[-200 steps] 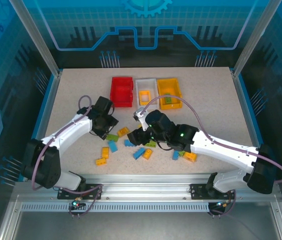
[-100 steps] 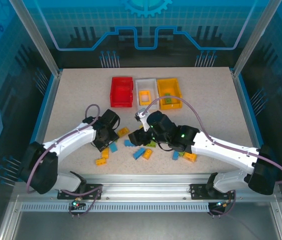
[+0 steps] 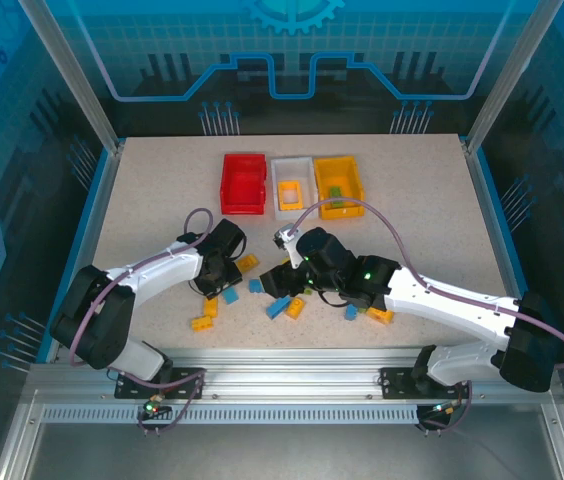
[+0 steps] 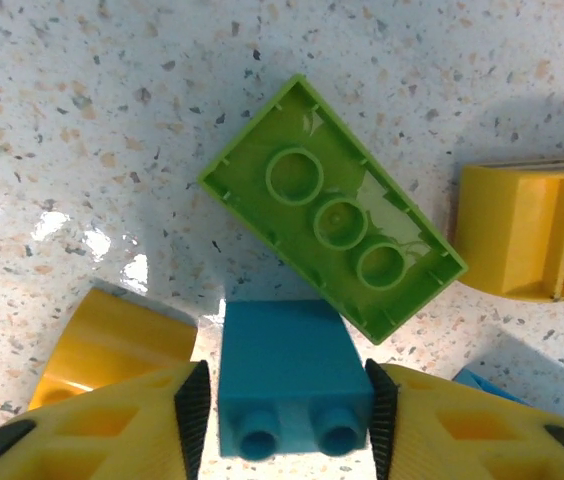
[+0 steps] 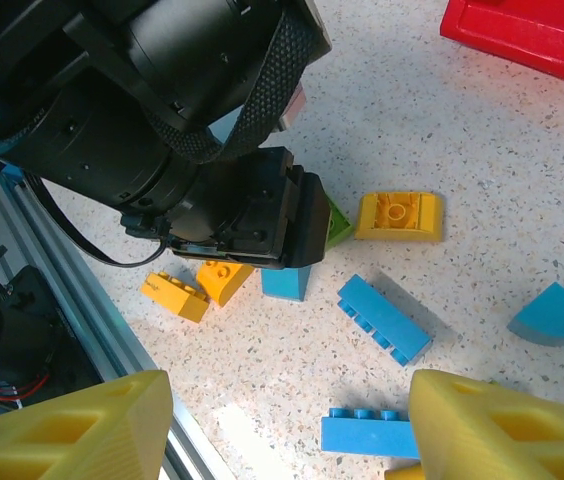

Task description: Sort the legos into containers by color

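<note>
In the left wrist view a blue lego (image 4: 292,375) lies on the table with my left gripper (image 4: 284,405) closing on it, a black pad on either side. An upturned lime green lego (image 4: 332,235) lies just beyond it. From above, the left gripper (image 3: 224,285) is low over the pile of legos. My right gripper (image 3: 280,280) hovers open beside it; between its wide fingers (image 5: 502,430) lie two blue legos (image 5: 384,318) (image 5: 367,435). The red (image 3: 244,183), white (image 3: 292,183) and yellow-orange (image 3: 338,186) containers stand in a row at the back.
Yellow legos (image 3: 202,322) (image 3: 247,263) and blue ones (image 3: 278,307) are scattered between the arms; more lie under the right arm (image 3: 380,315). The white container holds a yellow lego, the yellow-orange one a green lego. The table's metal front rail (image 5: 22,250) is close.
My left gripper came nearer and rightward into the pile, dropped over the blue lego and began closing its jaws on it. The right arm barely shifted.
</note>
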